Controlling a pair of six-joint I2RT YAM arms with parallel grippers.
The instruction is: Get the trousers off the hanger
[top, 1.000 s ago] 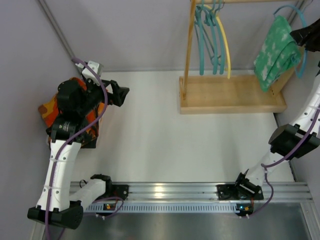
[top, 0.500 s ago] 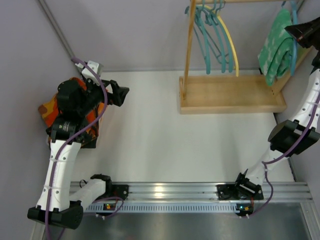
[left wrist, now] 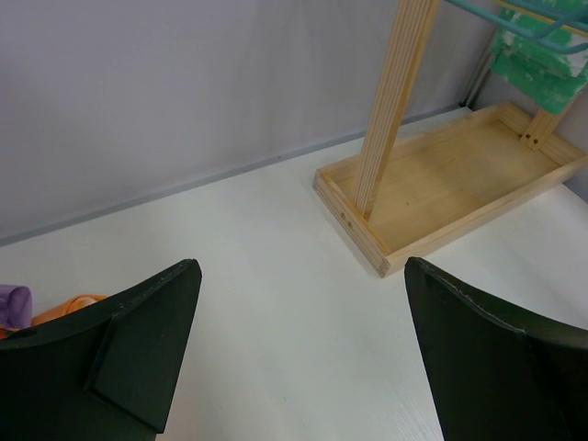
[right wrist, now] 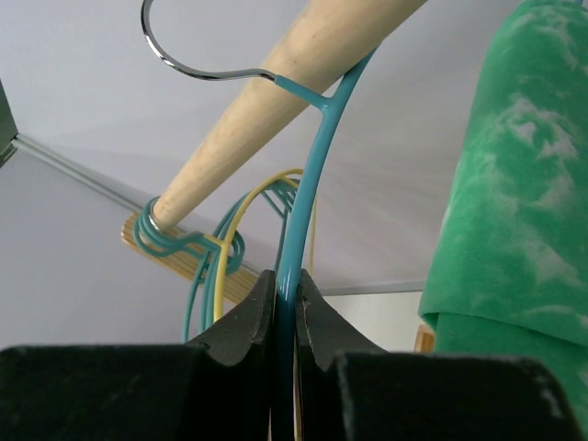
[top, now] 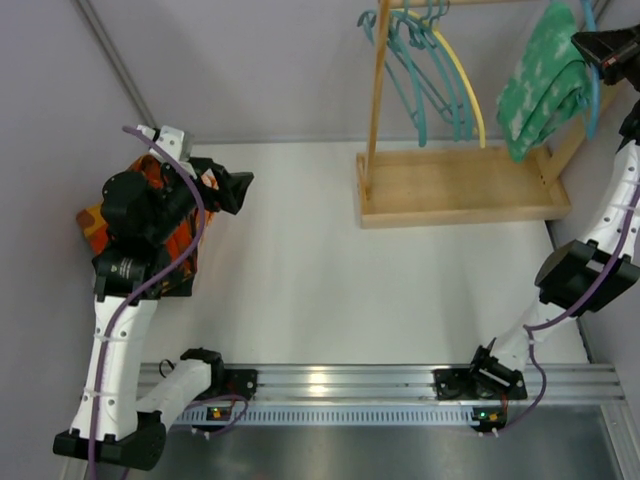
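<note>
The green trousers (top: 540,85) are draped over a teal hanger (top: 594,100) at the upper right, above the far end of the wooden rack (top: 455,190), which is set on the white counter (top: 300,280). The right gripper (top: 605,45) is held at that hanger's top, just beside the cloth. A cluster of teal hangers (top: 420,80) and one yellow hanger (top: 470,95) are hung near the rack's upright post. At the left edge, the orange patterned trousers (top: 95,220) are laid on the counter, partly covered by the left arm, and the left gripper (top: 232,190) is pointed toward the rack.

Wooden rack (top: 455,185) on white table (top: 330,290)
</note>
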